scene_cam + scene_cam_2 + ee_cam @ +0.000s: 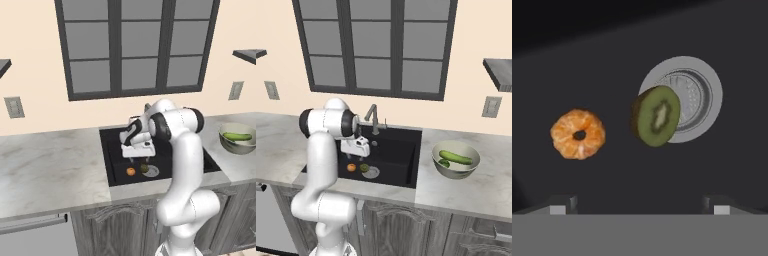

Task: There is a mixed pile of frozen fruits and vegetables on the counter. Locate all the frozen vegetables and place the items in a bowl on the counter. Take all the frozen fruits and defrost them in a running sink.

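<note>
The pincer (640, 209) hangs spread apart above the sink (112, 150), over 2 fruits: orange ball (578, 134) and kiwi half (656, 116).

The white arm (187, 165) rises from its base at the near edge, climbs straight up, then bends at a dark-jointed elbow and reaches leftward and away, folding down so the hand hangs low. The wrist is turned so the gripper (137, 160) points straight down, its two small dark fingertips (559, 206) standing wide apart with nothing between them. From the other side the same pose shows the upper arm as a tall white column and the gripper (362, 158) hanging below the dark shoulder-high joint.
</note>
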